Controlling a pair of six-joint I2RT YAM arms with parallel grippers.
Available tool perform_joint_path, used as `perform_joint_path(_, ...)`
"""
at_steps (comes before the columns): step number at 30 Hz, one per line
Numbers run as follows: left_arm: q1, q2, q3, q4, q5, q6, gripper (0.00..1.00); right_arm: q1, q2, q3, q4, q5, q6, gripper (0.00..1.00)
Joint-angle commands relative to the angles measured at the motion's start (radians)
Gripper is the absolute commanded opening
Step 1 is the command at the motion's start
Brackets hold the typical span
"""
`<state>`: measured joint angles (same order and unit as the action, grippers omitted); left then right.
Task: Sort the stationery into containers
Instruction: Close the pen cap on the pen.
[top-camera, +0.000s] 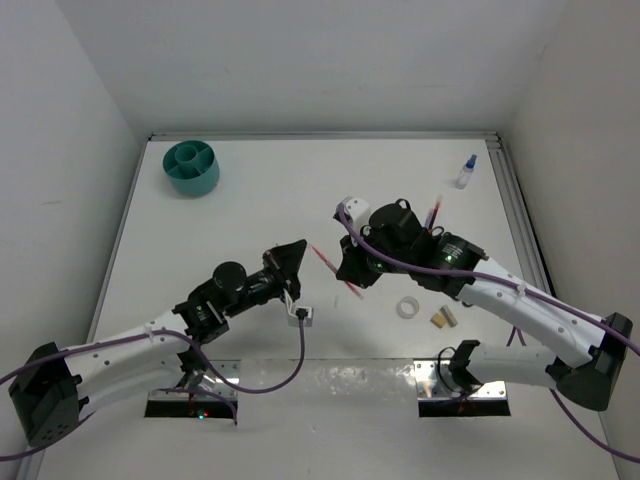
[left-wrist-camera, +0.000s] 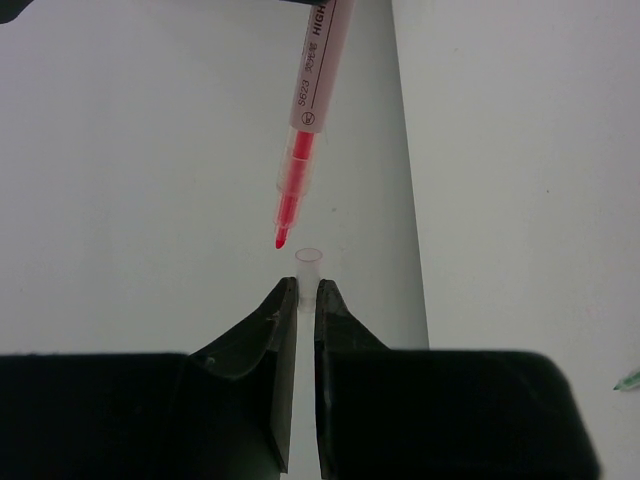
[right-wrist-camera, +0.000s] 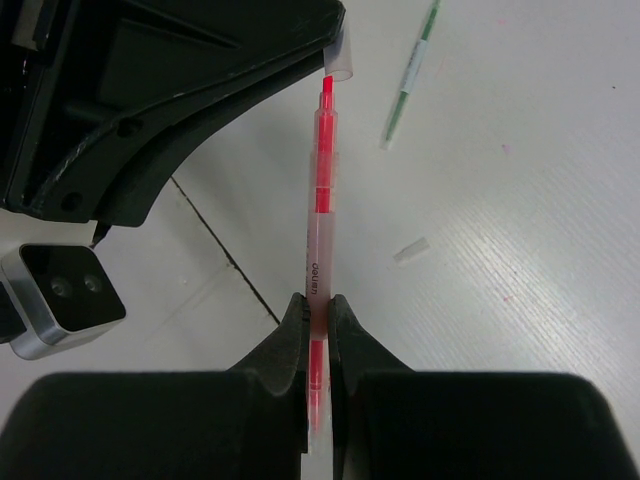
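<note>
My right gripper (right-wrist-camera: 318, 305) is shut on a red pen (right-wrist-camera: 320, 190), which points away from it with its bare tip forward. My left gripper (left-wrist-camera: 308, 290) is shut on a small clear pen cap (left-wrist-camera: 309, 262), whose open end faces the pen. In the left wrist view the red pen (left-wrist-camera: 310, 90) slants down, and its tip hangs just left of and apart from the cap. From above, both grippers meet over the table's middle with the red pen (top-camera: 325, 257) between them. The teal pot (top-camera: 192, 167) stands at the far left.
A green pen (right-wrist-camera: 408, 80) and a short clear piece (right-wrist-camera: 410, 250) lie on the table beyond the right gripper. A blue-capped bottle (top-camera: 466, 172) stands far right, with another red pen (top-camera: 434, 213) near it. A white tape ring (top-camera: 407, 308) and tan blocks (top-camera: 444, 317) sit by the right arm.
</note>
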<state>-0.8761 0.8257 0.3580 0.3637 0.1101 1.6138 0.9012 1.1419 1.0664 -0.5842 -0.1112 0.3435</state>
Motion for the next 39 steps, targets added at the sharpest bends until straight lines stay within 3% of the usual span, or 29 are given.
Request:
perform_joint_path(1, -0.009, 0.009, 0.048, 0.06, -0.012, -0.018, 0.0, 0.007, -0.011, 0.007, 0.023, 0.005, -0.001, 0.0)
perform_joint_path(39, -0.012, -0.007, 0.044, 0.06, 0.002, 0.005, 0.0, 0.007, -0.001, -0.005, 0.024, 0.016, -0.009, 0.0)
